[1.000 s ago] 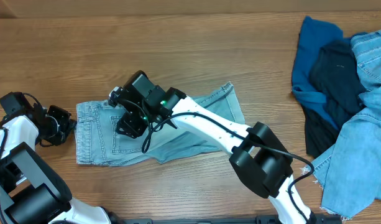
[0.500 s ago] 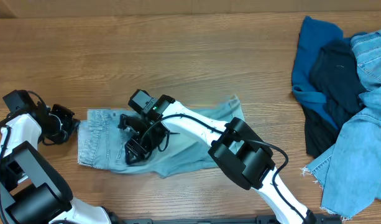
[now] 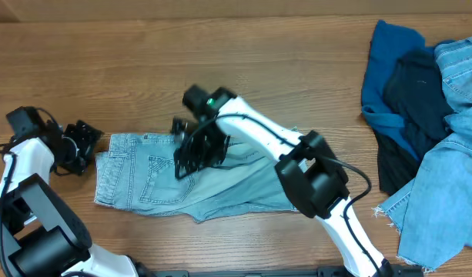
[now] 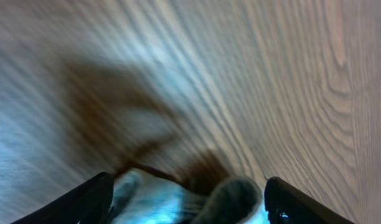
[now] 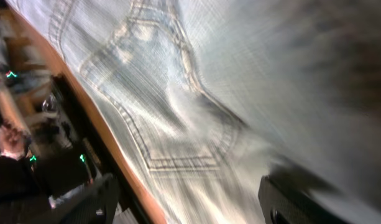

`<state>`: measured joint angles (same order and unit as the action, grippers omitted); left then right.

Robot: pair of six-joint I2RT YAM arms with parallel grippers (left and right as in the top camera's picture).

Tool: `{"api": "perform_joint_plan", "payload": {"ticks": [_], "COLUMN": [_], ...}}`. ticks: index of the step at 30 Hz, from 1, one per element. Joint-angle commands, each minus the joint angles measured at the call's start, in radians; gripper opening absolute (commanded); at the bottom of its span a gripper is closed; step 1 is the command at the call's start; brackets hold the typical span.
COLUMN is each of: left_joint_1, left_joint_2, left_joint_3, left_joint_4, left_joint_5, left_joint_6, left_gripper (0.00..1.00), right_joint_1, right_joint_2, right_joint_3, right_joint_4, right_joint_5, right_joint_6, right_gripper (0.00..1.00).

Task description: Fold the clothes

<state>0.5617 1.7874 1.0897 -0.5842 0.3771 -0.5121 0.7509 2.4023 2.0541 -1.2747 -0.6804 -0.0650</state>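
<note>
Pale light-wash denim jeans (image 3: 155,181) lie flat across the wooden table, waistband to the left, a stitched back pocket (image 5: 171,118) facing up. My left gripper (image 3: 83,145) sits at the waistband's left edge, jaws wide open. In the left wrist view, blurred denim (image 4: 171,202) shows low between the fingers of the left gripper (image 4: 187,202). My right gripper (image 3: 195,150) hovers over the middle of the jeans. The right wrist view shows the right gripper (image 5: 190,202) open above the pocket with nothing held.
A pile of other clothes lies at the right edge: a royal blue garment (image 3: 386,61), a dark navy one (image 3: 413,96) and light denim (image 3: 451,177). The table's front edge (image 5: 109,162) runs just beyond the jeans. Bare wood (image 3: 243,69) spans the far side.
The left gripper has opened at the waistband. The right gripper has opened wider and swung to the right over the jeans. The jeans lie flatter.
</note>
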Motion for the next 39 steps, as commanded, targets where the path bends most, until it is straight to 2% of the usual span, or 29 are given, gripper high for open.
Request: {"api": "perform_joint_plan", "payload": {"ticks": [1, 5, 7, 12, 21, 24, 31, 33, 35, 38, 39], "left_joint_1": [-0.050, -0.097, -0.105, -0.105, -0.129, -0.151, -0.197, -0.200, -0.200, -0.200, -0.205], "left_joint_2": [0.005, 0.005, 0.005, 0.006, 0.006, 0.007, 0.008, 0.008, 0.008, 0.008, 0.008], "left_joint_3": [0.086, 0.142, 0.142, 0.142, 0.133, 0.129, 0.129, 0.129, 0.129, 0.129, 0.129], "left_joint_4": [-0.072, -0.147, -0.179, -0.237, -0.272, -0.272, -0.274, -0.275, -0.271, -0.225, -0.203], "left_joint_5": [0.031, 0.032, 0.039, 0.038, 0.022, 0.000, -0.068, -0.141, -0.281, -0.285, -0.265], "left_joint_6": [0.077, 0.098, 0.098, 0.098, 0.131, 0.140, 0.140, 0.139, 0.101, 0.116, 0.159], "left_gripper": [0.81, 0.82, 0.84, 0.83, 0.84, 0.86, 0.87, 0.87, 0.87, 0.89, 0.90], "right_joint_1": [-0.006, -0.034, -0.059, -0.134, -0.265, -0.310, -0.473, -0.510, -0.546, -0.557, -0.557], "right_joint_2": [-0.041, -0.052, -0.052, -0.052, -0.084, -0.152, -0.351, -0.388, -0.415, -0.415, -0.415], "right_joint_3": [0.238, 0.483, 0.542, 0.546, 0.538, 0.482, 0.186, 0.100, 0.021, -0.010, -0.019], "right_joint_4": [-0.123, -0.323, -0.404, -0.419, -0.420, -0.420, -0.420, -0.420, -0.419, -0.419, -0.419], "right_joint_5": [0.218, 0.352, 0.400, 0.447, 0.486, 0.531, 0.549, 0.549, 0.562, 0.568, 0.568], "right_joint_6": [-0.022, -0.017, -0.013, 0.013, 0.149, 0.171, 0.166, 0.143, 0.136, 0.131, 0.114], "right_gripper": [0.78, 0.78, 0.78, 0.76, 0.75, 0.78, 0.82, 0.82, 0.82, 0.82, 0.82]}}
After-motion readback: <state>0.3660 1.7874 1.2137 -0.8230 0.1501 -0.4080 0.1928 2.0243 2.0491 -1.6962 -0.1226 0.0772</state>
